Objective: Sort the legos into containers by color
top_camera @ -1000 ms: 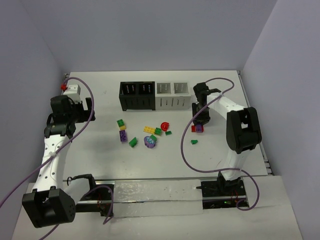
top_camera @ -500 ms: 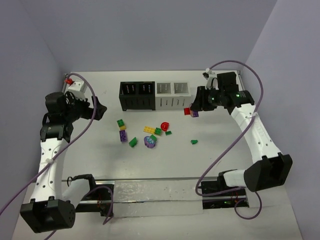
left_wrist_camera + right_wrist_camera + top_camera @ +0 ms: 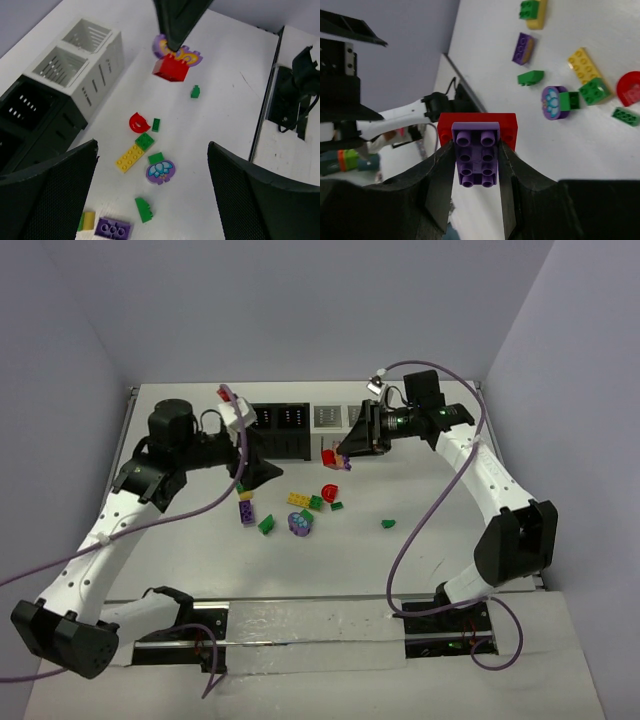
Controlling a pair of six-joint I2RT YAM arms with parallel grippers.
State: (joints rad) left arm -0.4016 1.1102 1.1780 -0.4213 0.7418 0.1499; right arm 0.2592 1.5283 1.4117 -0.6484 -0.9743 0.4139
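- Overhead: the right gripper (image 3: 342, 453) is clamped on a purple brick (image 3: 346, 465) that has a red brick (image 3: 328, 455) joined to it. The pair hangs in the air just in front of the containers (image 3: 290, 445), near where the black bins meet the white ones.
- Overhead: the left gripper (image 3: 258, 462) reaches across in front of the black bins, above the table (image 3: 330, 570). The loose legos (image 3: 297, 499) lie scattered on the table, a little in front of the row.
- Left wrist: its two fingers (image 3: 50, 200) stand wide apart with nothing between them. Below lie a yellow brick (image 3: 130, 157), a red arch (image 3: 136, 121), a round purple piece (image 3: 160, 171) and several green bits. The red brick hangs from the other arm's fingers, beside the white bins.
- Right wrist: the fingers pinch the long sides of the purple brick. The wider red brick sits against it, past the fingertips, and the scattered pieces lie well apart from it on the table.
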